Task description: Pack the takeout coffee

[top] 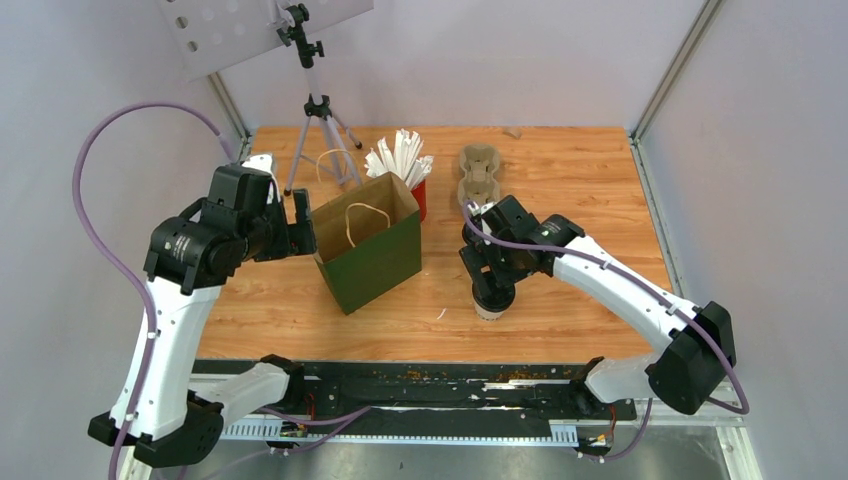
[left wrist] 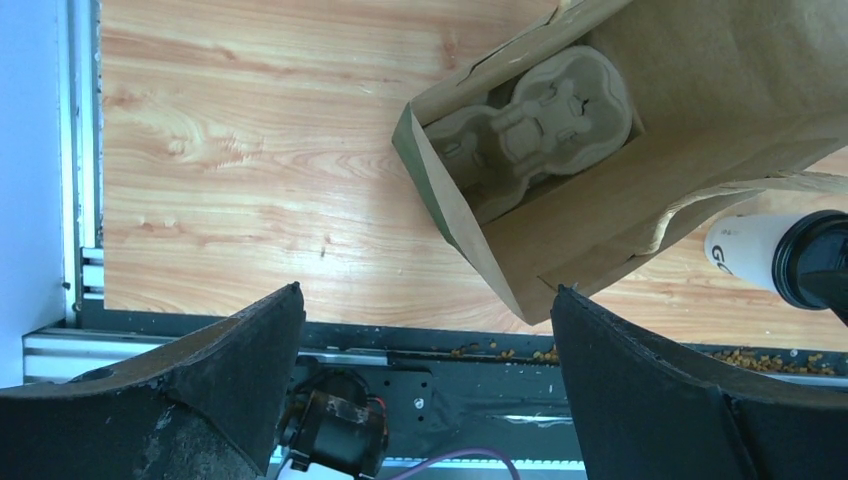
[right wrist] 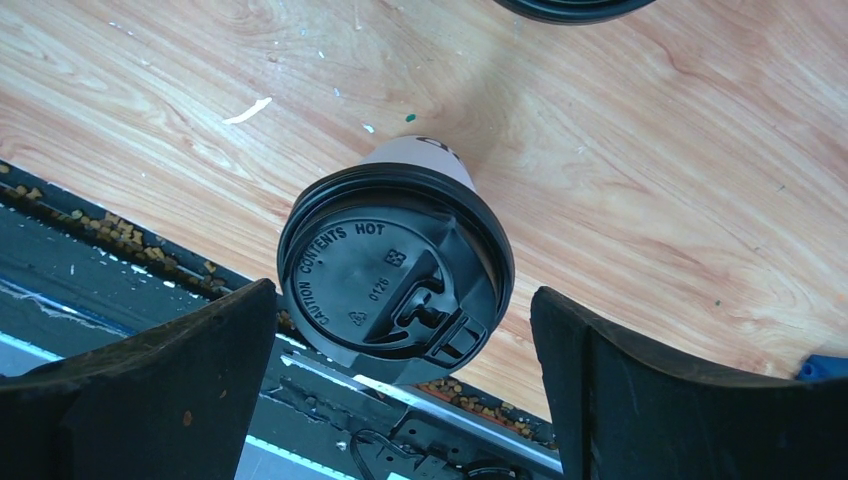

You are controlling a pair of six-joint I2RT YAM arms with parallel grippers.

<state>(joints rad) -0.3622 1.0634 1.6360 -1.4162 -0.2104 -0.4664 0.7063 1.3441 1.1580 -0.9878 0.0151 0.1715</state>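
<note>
Nearest us, at the front of the surface (top: 580,180), one takeout coffee cup (right wrist: 395,270) stands upright, its long axis vertical. It is directly under our right hand (top: 491,282), whose fingers (right wrist: 150,390) are spread wide either side of the lid, gripping nothing. A second black lid (right wrist: 572,6) shows just beyond. We judge a straight descent suits this arm. Farther left, our left hand (top: 300,224), also spread and empty, hovers beside the paper bag (top: 368,250), where a pulp tray (left wrist: 530,130) lies inside.
</note>
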